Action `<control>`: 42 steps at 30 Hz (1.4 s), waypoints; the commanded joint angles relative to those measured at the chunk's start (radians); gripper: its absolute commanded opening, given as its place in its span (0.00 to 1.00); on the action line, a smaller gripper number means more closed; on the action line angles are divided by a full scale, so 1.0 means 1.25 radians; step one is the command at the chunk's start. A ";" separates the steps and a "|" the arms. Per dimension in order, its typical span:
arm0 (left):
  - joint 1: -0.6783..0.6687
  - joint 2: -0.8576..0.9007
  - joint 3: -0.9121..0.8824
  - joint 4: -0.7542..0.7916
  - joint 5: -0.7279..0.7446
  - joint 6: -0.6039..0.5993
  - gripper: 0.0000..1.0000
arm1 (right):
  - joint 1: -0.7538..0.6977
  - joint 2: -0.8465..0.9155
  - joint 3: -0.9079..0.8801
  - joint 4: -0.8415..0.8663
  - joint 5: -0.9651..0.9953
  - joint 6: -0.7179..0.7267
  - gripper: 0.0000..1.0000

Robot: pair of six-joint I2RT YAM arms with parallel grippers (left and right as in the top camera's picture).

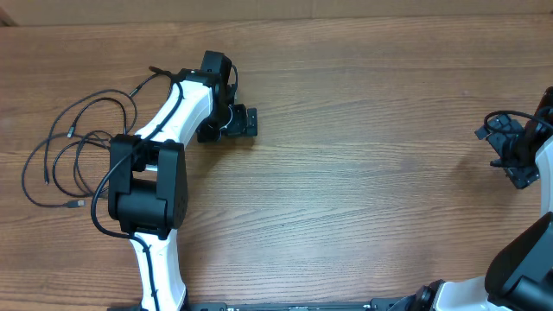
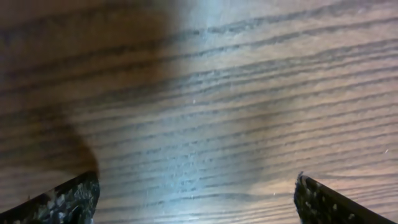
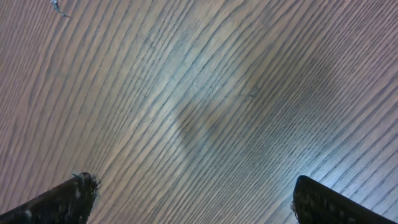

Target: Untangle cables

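The cables [image 1: 78, 147] are seen only from overhead, and only in part. Their thin black loops lie on the worktop [image 1: 363, 173] behind the left hand [image 1: 235, 123], on the outer side of its forearm and well apart from its fingertips. Some strands are hidden where they pass under the dark elbow housing of the left arm. One thin strand runs up toward the wrist, and it cannot be told whether it touches the arm. The small plugs at the cord ends are barely made out. In the left wrist view only the tips of the two fingers [image 2: 68, 199] are shown, cut off by the lower edge. The left hand [image 2: 196, 180] is spread wide over blurred wood grain, with nothing held between the fingers. The right hand [image 1: 511, 154] is cut off at the right edge of the overhead view, far across the worktop from the cables. In its own wrist view the right hand [image 3: 193, 180] is likewise opened wide and empty, with bare wood beneath. No cable is shown in either wrist view.
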 commanded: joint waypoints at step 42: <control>-0.005 0.013 -0.009 0.007 -0.007 0.006 1.00 | 0.000 -0.085 -0.002 0.003 0.006 -0.001 1.00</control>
